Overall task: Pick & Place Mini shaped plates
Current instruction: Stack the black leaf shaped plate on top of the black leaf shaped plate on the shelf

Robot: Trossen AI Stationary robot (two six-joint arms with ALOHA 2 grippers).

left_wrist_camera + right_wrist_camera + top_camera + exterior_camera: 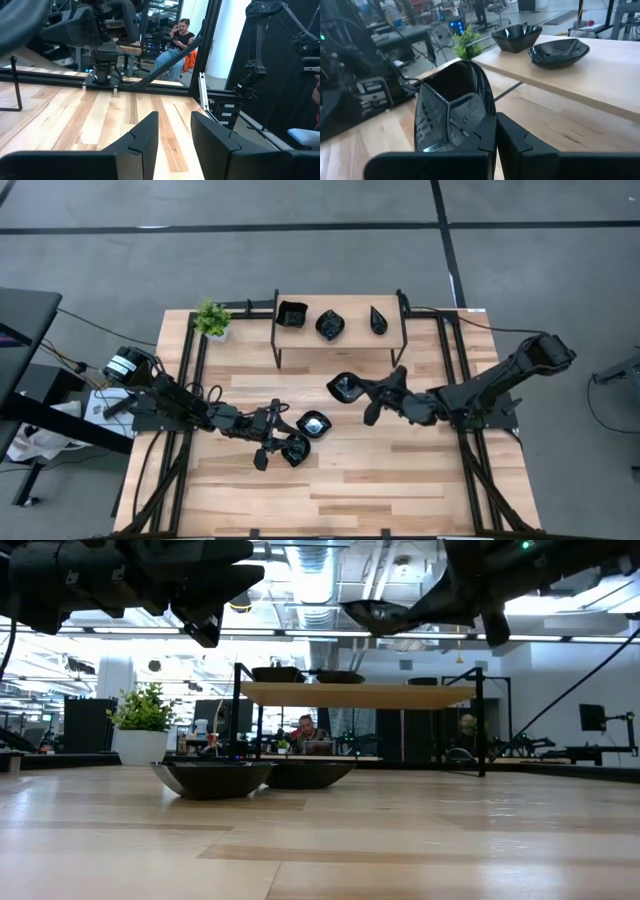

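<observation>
Right wrist view, right hand [492,132] pinching black plate [452,107] rim, lifted

My workspace was a light wooden table [400,480], two glossy black mini plates [314,423] lay side by side on its boards, a small potted plant [212,319] stood at a far corner, a black-framed wooden shelf [345,338] carried three more black dishes [329,324].

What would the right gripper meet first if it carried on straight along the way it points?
Probably the raised wooden shelf. The right gripper, shut on a black plate, points toward it in its wrist view, with only bare table between. Depth is unclear, so it might pass under the shelf's edge.
</observation>
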